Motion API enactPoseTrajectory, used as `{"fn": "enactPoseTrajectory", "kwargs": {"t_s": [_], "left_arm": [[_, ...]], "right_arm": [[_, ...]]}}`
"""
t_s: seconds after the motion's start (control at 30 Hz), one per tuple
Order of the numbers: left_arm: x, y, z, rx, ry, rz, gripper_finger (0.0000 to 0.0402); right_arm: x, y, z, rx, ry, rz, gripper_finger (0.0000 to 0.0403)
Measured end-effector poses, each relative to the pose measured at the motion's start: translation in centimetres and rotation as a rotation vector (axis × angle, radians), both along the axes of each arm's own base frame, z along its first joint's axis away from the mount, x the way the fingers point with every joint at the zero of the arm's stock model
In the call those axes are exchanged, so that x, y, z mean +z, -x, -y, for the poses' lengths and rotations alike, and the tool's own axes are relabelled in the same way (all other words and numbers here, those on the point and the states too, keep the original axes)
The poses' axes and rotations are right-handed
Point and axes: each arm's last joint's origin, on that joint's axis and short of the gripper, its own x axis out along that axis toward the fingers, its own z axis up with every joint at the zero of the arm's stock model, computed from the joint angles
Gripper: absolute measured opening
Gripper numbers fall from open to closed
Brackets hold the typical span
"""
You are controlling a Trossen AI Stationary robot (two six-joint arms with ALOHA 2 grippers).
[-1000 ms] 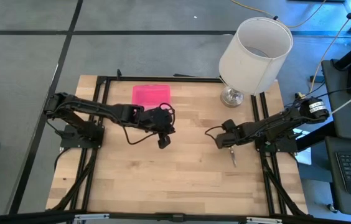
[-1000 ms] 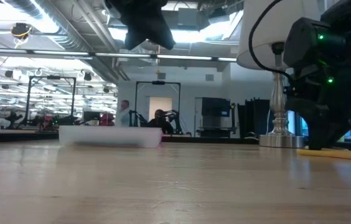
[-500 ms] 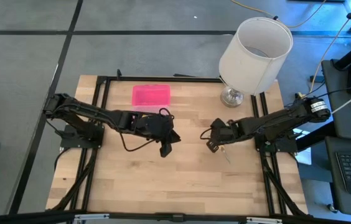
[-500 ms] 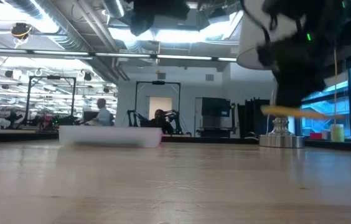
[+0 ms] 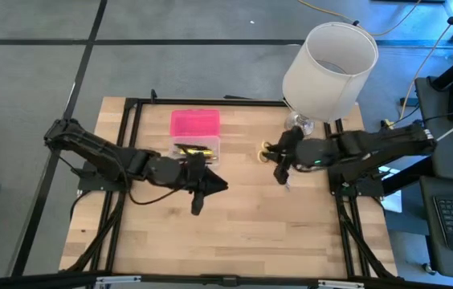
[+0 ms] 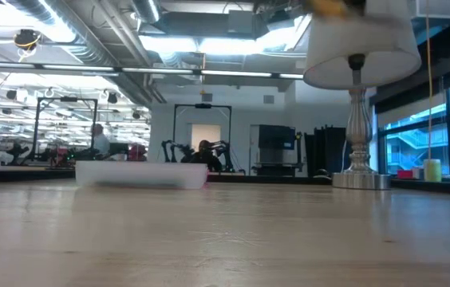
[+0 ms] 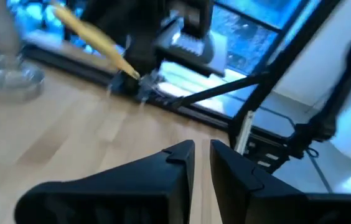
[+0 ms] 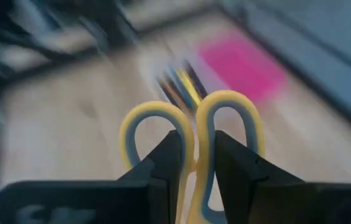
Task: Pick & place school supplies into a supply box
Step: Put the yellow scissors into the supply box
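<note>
the scissors (image 8: 191, 134) are pinched in the right gripper (image 5: 279, 163), up off the table (image 5: 250, 217). to do it well, carry them toward 9 o'clock over the open supply box (image 5: 195, 135), where pens (image 5: 194, 148) lie, then go low before letting go. the right arm reaches in from 3 o'clock. the left gripper (image 5: 210, 185) waits mid-table, fingers nearly together, holding nothing.

White lamp (image 5: 328, 63) on wooden table (image 5: 234, 233)
</note>
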Motion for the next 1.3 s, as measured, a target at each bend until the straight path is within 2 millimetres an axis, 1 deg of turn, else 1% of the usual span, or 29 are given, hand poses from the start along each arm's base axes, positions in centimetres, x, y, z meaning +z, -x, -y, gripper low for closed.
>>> {"fn": "enactPoseTrajectory", "kwargs": {"t_s": [0.1, 0.17, 0.27, 0.37, 0.5, 0.57, 0.7, 0.8, 0.87, 1.03, 1.17, 1.3], "left_arm": [[0.0, -0.4, 0.7, -0.030, -0.044, 0.035, 0.0046], [-0.2, -0.9, 1.1, -0.041, -0.050, 0.061, 0.0054], [-0.5, -2.0, 1.5, -0.076, -0.072, 0.116, 0.0077], [-1.0, -3.2, 1.8, -0.091, -0.068, 0.165, 0.0106], [-1.8, -4.7, 2.0, -0.101, -0.028, 0.220, 0.0147], [-2.0, -5.4, 2.0, -0.163, -0.003, 0.268, 0.0165], [-1.5, -6.5, 1.9, -0.305, 0.036, 0.454, 0.0186], [-1.5, -7.1, 1.5, -0.374, 0.043, 0.544, 0.0191], [-1.7, -7.3, 1.3, -0.396, 0.040, 0.554, 0.0191], [-2.4, -8.1, 0.7, -0.379, 0.034, 0.572, 0.0189], [-2.2, -8.1, 0.7, -0.424, 0.032, 0.623, 0.0191], [-2.2, -8.1, 0.8, -0.463, 0.030, 0.633, 0.0189]], "right_arm": [[3.6, 0.4, -0.7, 0.095, 0.043, 0.183, 0.0084], [5.3, 0.5, -1.2, 0.171, 0.061, 0.292, 0.0086], [6.9, 0.4, -2.2, 0.305, 0.079, 0.419, 0.0084], [7.8, 0.4, -3.2, 0.424, 0.087, 0.541, 0.0082], [8.3, 0.4, -4.1, 0.600, 0.077, 0.654, 0.0083], [8.7, 0.5, -4.4, 0.678, 0.055, 0.716, 0.0083], [9.0, 0.2, -5.1, 0.804, 0.027, 0.796, 0.0083], [9.0, -0.4, -5.5, 0.876, 0.015, 0.843, 0.0083], [8.9, -1.0, -5.8, 0.897, 0.014, 0.871, 0.0083], [8.2, -2.5, -6.6, 0.963, 0.011, 0.904, 0.0084], [7.5, -3.7, -7.0, 0.998, 0.006, 0.909, 0.0084], [7.1, -4.5, -7.4, 1.004, 0.010, 0.933, 0.0084]]}}
